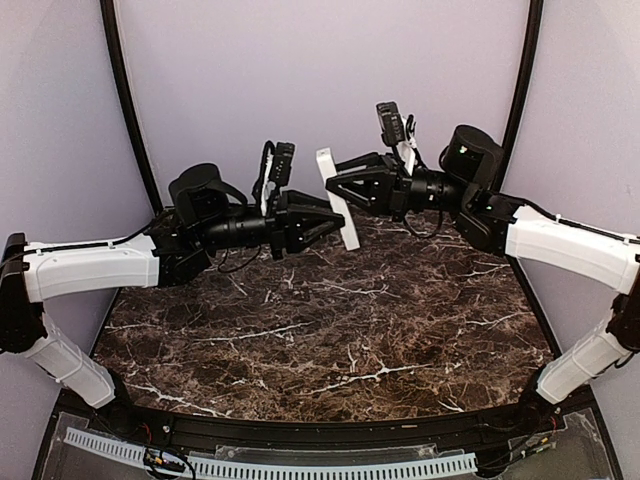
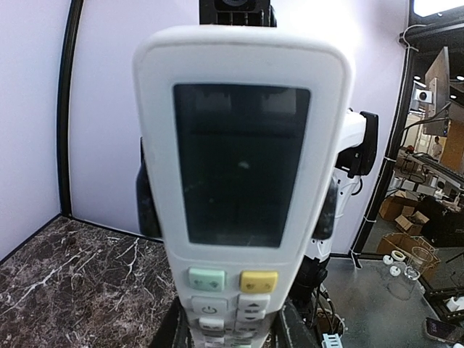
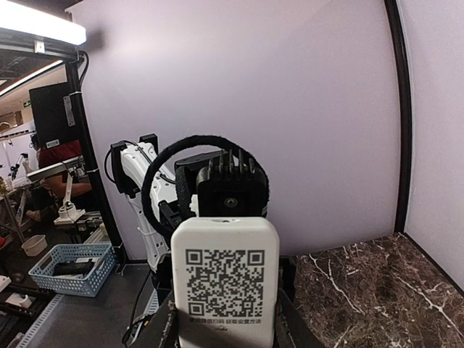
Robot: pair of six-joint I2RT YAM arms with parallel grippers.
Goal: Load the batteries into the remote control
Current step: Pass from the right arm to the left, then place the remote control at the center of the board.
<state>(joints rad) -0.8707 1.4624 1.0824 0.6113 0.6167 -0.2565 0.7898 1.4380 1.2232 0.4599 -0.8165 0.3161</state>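
The remote control (image 1: 327, 165) hangs upright toward twelve o'clock over the table (image 1: 330, 330) — the right gripper (image 1: 334, 187) clamps it from three o'clock, while the left gripper (image 1: 335, 224) flanks it from nine, grip unclear. No batteries in sight — loading looks unstarted.

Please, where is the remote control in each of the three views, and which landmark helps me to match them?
Top external: the remote control, upper centre, nearly upright in the air.
Left wrist: the remote control fills the centre, display side showing.
Right wrist: the remote control at bottom centre, QR-label side showing.
Shared landmark: the dark marble table.
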